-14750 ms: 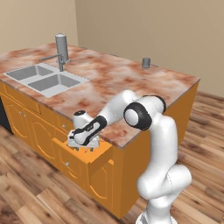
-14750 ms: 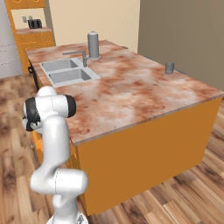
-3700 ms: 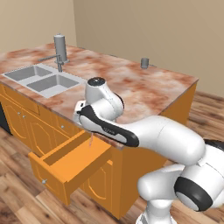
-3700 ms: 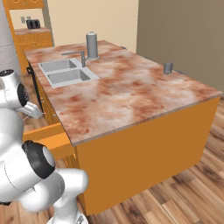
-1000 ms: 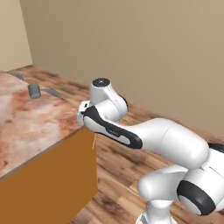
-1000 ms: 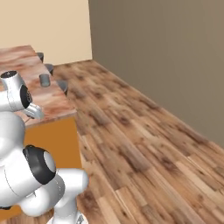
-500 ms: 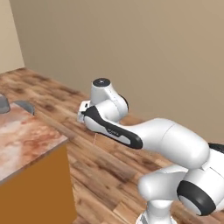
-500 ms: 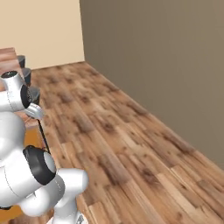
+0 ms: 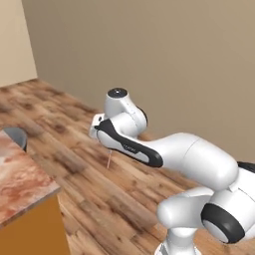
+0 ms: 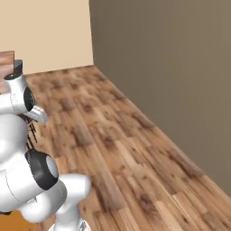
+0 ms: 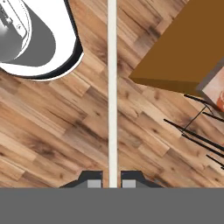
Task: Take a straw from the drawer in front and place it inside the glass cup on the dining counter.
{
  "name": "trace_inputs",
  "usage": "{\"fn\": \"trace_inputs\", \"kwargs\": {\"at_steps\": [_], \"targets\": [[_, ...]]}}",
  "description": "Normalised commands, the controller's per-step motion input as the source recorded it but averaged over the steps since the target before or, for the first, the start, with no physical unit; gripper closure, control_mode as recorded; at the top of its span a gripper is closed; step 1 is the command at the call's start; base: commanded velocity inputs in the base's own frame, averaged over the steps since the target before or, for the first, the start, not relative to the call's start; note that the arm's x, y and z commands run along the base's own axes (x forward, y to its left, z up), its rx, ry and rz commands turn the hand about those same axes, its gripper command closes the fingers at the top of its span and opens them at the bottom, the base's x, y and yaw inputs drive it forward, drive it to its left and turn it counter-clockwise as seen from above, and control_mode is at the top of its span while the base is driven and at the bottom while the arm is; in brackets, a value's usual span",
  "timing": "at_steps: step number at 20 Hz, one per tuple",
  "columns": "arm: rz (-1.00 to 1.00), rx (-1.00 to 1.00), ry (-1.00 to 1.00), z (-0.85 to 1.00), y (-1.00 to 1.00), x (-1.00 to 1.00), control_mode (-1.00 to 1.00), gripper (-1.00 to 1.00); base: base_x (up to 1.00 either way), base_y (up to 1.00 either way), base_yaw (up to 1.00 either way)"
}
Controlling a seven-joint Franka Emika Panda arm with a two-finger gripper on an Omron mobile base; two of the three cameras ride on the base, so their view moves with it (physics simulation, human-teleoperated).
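Observation:
My gripper (image 11: 112, 180) is shut on the straw (image 11: 112, 87), a thin pale stick that runs straight away from the fingertips in the hand view. In the left base view the straw (image 9: 109, 160) hangs down from under the arm, over the wooden floor. The glass cup (image 9: 16, 137) is out of view; a grey stool stands beside the marbled dining counter (image 9: 22, 184) at the lower left, well to the left of the straw. In the right base view a stool (image 10: 18, 66) is a small dark shape at the far left edge. The drawer is out of view.
Wooden floor (image 9: 99, 199) spreads below the arm and a plain wall (image 10: 171, 67) stands beyond. In the hand view the counter's orange side (image 11: 183, 52) fills the upper right, with thin black wire lines (image 11: 197, 131) beside it.
The whole picture has shifted: the base has moved, and the counter has slid to the left edge of both base views, and the cup has gone out of view. The straw stays held in the gripper.

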Motion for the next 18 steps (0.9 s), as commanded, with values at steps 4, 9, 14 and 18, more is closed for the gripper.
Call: {"fn": "trace_inputs", "kwargs": {"at_steps": [4, 9, 14, 18], "targets": [[0.0, 0.0, 0.0, 0.0, 0.0, 0.0, 1.0, 1.0, 0.65, -0.11, 0.32], [0.0, 0.0, 0.0, 0.0, 0.0, 0.0, 1.0, 1.0, 0.65, -0.18, 0.42], [0.0, 0.0, 0.0, 0.0, 0.0, 0.0, 1.0, 1.0, 0.75, -0.3, 0.44], [0.0, 0.0, 0.0, 0.0, 0.0, 0.0, 1.0, 1.0, 0.68, -0.3, 0.47]]}}
